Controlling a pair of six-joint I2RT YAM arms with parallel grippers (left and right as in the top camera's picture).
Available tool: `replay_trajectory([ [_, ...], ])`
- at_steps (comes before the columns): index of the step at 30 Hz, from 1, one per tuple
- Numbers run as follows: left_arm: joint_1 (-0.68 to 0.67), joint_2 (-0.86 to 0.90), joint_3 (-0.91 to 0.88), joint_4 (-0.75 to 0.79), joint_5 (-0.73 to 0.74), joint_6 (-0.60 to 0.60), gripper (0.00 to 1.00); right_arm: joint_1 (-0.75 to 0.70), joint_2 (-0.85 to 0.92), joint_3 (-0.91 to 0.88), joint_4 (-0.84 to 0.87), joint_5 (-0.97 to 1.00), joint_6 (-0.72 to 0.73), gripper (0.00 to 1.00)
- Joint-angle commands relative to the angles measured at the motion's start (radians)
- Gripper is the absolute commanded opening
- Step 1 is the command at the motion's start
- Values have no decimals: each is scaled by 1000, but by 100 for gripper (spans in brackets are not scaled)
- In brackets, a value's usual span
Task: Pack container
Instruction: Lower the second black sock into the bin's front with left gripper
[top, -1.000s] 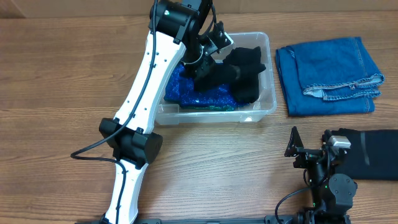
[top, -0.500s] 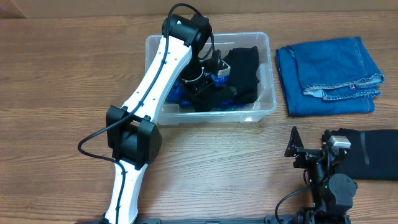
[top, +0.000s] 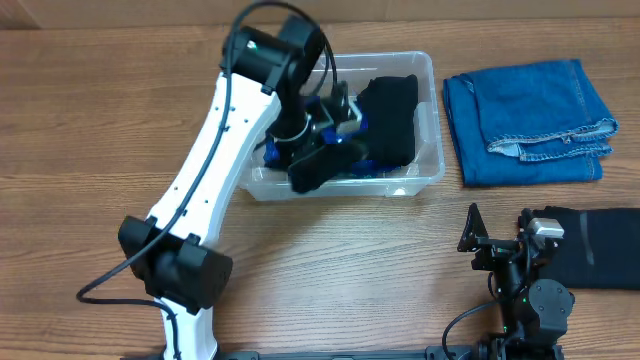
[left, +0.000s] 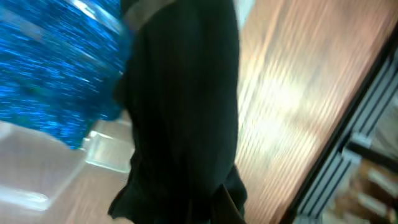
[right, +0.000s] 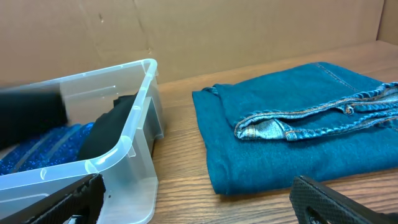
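Left hand (top: 320, 138) far forward, right hand (right: 196, 194) wide.

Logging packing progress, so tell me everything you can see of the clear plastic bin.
The container is a clear, rectangular plastic bin with rounded corners and a thick rim, upright on the wooden table, left of the folded jeans and apart from them. Inside lie a glittery blue fabric and a black garment. The left arm reaches in from above.
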Motion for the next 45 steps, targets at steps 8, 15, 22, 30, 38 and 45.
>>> replay_trajectory([
  [8, 24, 0, -138, 36, 31, 249, 4, -2, -8, -1, 5, -5, 0, 100],
  [15, 53, 2, -138, 140, 32, 245, 4, -2, -8, -1, 5, -5, 0, 100],
  [22, 58, 2, -138, 140, 32, 184, 51, -2, -8, -1, 5, -5, 0, 100],
  [30, 58, 2, -138, 139, 32, 173, 54, -2, -8, -1, 5, -5, 0, 100],
  [38, 52, 18, -138, 183, 189, -43, 7, -2, -8, -1, 5, -5, 0, 100],
  [45, -4, 114, -140, 204, 172, -349, 4, -2, -8, -1, 5, -5, 0, 100],
])
